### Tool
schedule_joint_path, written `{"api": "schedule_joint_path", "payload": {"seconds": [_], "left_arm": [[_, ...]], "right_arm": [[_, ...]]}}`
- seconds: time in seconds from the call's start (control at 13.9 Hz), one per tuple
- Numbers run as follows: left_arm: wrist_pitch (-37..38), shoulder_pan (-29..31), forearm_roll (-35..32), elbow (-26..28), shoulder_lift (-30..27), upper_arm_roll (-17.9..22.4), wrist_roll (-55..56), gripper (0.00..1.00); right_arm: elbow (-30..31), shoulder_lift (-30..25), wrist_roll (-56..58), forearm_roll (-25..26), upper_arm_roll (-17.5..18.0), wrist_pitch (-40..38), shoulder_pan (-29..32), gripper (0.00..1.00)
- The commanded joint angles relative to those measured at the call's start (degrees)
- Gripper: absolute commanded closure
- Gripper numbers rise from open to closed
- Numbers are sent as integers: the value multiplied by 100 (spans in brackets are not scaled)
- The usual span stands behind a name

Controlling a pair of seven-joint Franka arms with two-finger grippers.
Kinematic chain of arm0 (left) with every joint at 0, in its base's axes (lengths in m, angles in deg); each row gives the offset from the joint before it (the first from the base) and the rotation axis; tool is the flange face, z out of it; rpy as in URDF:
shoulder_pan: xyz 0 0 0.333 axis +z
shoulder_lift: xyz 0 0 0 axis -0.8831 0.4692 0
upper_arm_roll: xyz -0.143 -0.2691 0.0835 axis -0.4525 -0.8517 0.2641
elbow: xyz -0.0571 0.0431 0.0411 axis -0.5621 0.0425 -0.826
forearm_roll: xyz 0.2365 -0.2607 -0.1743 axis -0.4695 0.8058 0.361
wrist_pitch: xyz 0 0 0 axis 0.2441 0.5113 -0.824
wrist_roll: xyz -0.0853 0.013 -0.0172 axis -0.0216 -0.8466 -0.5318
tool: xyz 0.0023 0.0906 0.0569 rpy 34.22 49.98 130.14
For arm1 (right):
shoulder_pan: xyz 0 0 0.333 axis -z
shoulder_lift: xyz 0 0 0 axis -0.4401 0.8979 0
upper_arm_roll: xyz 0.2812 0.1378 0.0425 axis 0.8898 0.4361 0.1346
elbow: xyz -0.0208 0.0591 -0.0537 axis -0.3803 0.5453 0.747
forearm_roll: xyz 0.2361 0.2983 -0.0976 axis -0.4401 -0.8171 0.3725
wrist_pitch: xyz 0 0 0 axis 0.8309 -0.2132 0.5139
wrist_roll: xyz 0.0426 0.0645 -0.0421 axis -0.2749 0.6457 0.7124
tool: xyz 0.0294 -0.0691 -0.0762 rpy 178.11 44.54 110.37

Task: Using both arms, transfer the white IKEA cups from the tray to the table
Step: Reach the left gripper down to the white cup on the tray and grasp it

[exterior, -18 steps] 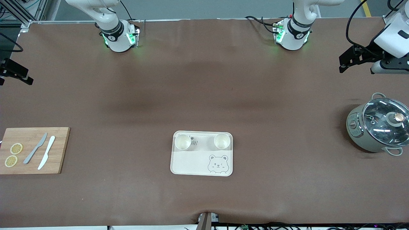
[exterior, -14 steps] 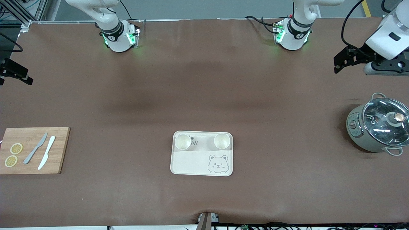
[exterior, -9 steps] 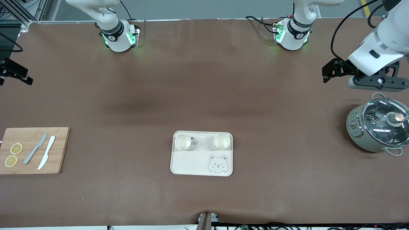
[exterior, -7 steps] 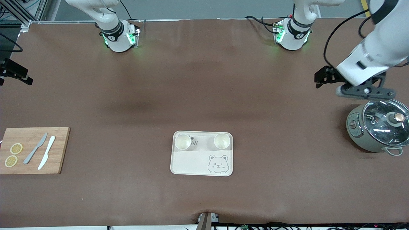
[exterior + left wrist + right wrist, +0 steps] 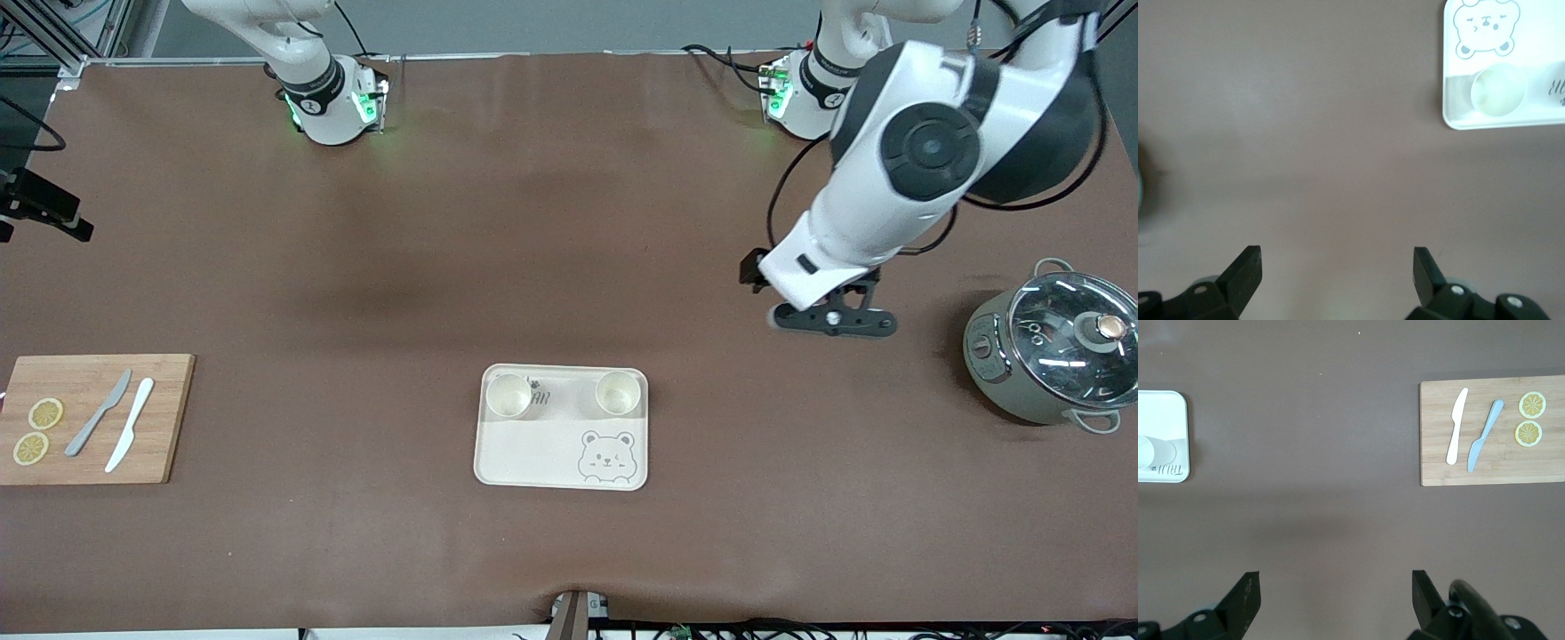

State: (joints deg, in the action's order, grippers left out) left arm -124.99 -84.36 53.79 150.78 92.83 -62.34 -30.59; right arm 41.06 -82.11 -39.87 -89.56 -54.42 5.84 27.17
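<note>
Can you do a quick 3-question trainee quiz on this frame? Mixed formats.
1. True or false: both white cups stand on the bear tray.
2. Which gripper is over bare table between the tray and the pot? A) left gripper B) right gripper
3. Fill in: the two knives lie on the ____.

Key: 1 true. 2 A; its fingers are open and empty. 3 cutting board, beside two lemon slices.

Left gripper [image 5: 1337, 270], jaws wide, now much closer to the bear tray [image 5: 533, 467], away from the pot [image 5: 1053, 351].
</note>
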Motion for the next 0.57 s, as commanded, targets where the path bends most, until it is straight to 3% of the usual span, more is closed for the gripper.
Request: {"api": "schedule_joint_path", "payload": {"seconds": [0.0, 0.5], "left_arm": [[-340, -235, 47, -225, 460, 0, 775, 0], [-1896, -692, 47, -146, 1384, 8, 1559, 0]], "right_arm": [[-94, 134, 33, -92, 13, 0, 52, 0], [-94, 275, 60, -5, 22, 96, -44, 0]]}}
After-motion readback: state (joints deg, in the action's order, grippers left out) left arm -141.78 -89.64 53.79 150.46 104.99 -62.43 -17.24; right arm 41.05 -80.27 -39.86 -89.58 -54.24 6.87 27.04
